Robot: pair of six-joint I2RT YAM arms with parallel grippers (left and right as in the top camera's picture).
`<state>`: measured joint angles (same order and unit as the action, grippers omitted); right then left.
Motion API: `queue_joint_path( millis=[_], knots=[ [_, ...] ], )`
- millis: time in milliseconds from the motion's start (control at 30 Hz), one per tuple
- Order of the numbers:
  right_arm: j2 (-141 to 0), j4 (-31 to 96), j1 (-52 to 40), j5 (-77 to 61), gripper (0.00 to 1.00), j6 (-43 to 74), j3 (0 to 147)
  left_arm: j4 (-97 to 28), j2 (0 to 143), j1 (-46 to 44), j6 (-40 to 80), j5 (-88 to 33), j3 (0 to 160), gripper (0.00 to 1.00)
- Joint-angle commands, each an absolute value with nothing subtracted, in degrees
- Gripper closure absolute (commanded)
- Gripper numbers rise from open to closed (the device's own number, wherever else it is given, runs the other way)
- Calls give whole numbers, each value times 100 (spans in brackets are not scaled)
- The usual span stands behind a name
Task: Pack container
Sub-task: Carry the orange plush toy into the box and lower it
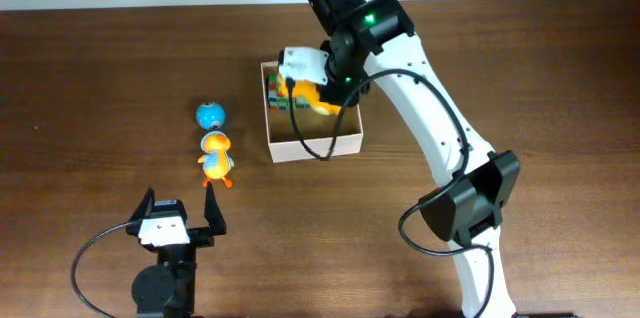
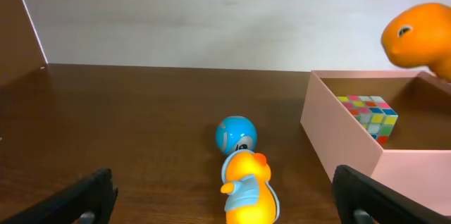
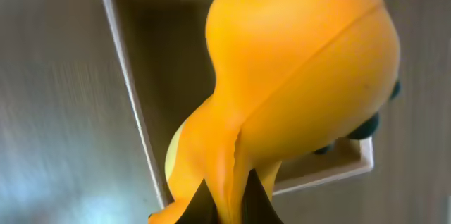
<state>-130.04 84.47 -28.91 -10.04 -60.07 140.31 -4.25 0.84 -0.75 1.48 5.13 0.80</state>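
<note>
The right gripper [image 3: 229, 206] is pinching a thin fold of an orange rubbery toy animal [image 3: 296, 76], with its dark fingertips [image 3: 202, 206] pressed together on either side of the fold. From overhead the right gripper [image 1: 303, 80] holds the toy [image 1: 312, 95] over the container [image 1: 316, 148]. The left wrist view shows the toy's head [image 2: 417, 32], with its one dark eye, well above the box rim, so it is up in the air and not resting on the floor.

The container [image 2: 338, 136] is a small square open box with thin white walls and a brown floor. It sits on the dark wooden table [image 1: 100, 58], about midway across and toward the far side. A Rubik's cube [image 2: 370, 115] lies inside it against the far left wall [image 1: 275, 95].

To the left of the box and clear of it, a blue ball [image 1: 210, 115] sits on the table. Just on its near side, touching or almost touching, lies a yellow-orange duck figure [image 1: 216, 155] with a pale blue top.

Nearer still, the left gripper [image 1: 180, 220] has its fingers spread wide and nothing between them. It is raised over the table and faces the duck [image 2: 246, 189] and the ball [image 2: 235, 134].
</note>
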Motion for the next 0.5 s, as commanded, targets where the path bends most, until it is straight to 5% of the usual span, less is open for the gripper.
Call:
queue_joint_path(
  millis=[0, 467],
  knots=[
    [-13067, 8412, -2886, -1647, 96, -7741, 13843, -421, 34, -102, 75, 534, 51, 1],
    [-13067, 7303, -2882, -1885, 96, -8272, 12532, -421, 34, -102, 75, 534, 51, 1]
  ],
)
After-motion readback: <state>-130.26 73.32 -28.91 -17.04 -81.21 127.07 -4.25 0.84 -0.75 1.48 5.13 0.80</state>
